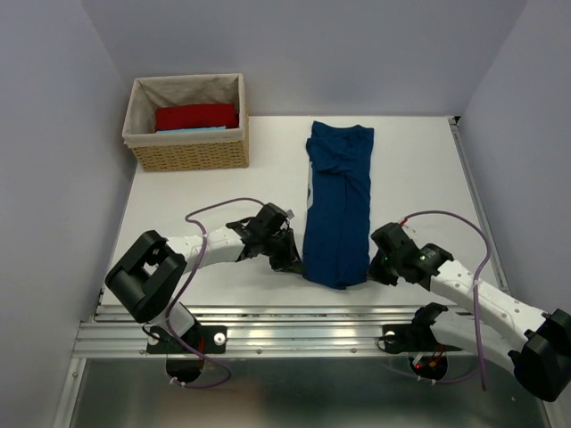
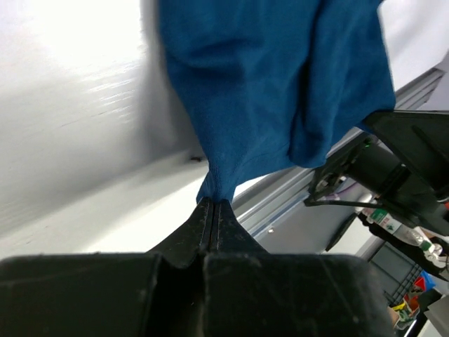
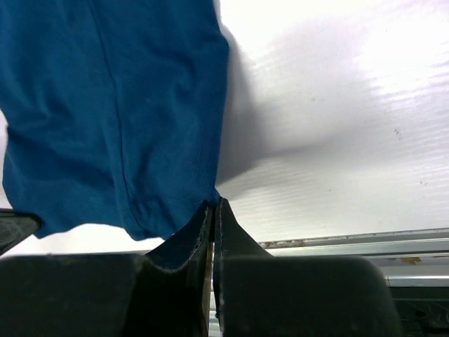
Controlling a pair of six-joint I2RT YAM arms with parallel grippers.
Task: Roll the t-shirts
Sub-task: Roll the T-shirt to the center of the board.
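Note:
A navy blue t-shirt point(image 1: 337, 201) lies folded into a long strip on the white table, running from the far side to the near edge. My left gripper point(image 1: 294, 263) is shut on its near left corner point(image 2: 217, 179). My right gripper point(image 1: 373, 269) is shut on its near right corner point(image 3: 203, 200). Both pinched corners are lifted slightly off the table. A red t-shirt point(image 1: 196, 116) lies folded in the wicker basket point(image 1: 189, 153) at the far left.
The metal rail point(image 1: 294, 330) runs along the near table edge, just on the near side of both grippers. Purple cables point(image 1: 219, 209) loop over both arms. Grey walls close in the table on the left, right and far sides.

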